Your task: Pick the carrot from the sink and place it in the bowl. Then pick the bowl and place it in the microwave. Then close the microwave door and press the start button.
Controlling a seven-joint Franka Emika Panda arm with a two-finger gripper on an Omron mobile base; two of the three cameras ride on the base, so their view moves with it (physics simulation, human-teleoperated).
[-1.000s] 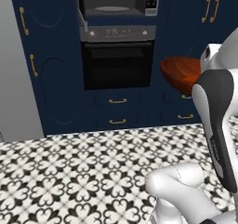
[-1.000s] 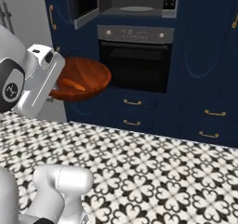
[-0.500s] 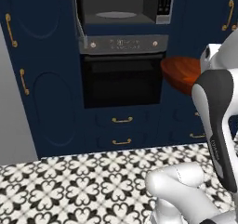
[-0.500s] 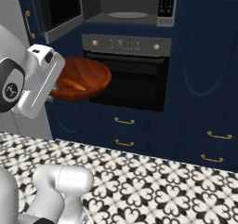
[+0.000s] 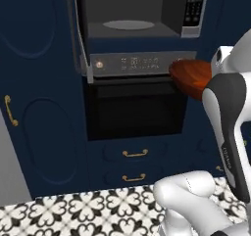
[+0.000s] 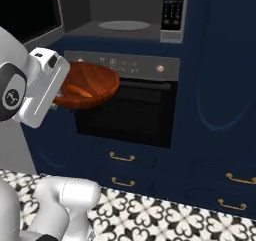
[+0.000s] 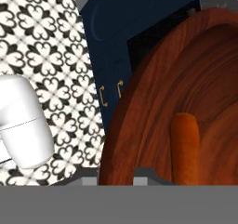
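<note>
The carrot (image 6: 78,91), a short, smooth orange stick, lies inside the bowl (image 6: 92,82), its long axis running from the rim nearest the end effector (image 6: 59,92) toward the bowl's middle. The glossy reddish-brown bowl is clamped by that rim, held just below the open microwave (image 6: 122,15), in front of the oven (image 6: 130,112).

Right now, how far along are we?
Done: the carrot lies in the bowl. In hand: the gripper holds the bowl in front of the oven, below the open microwave. Left: bowl in, door shut, start pressed.
</note>
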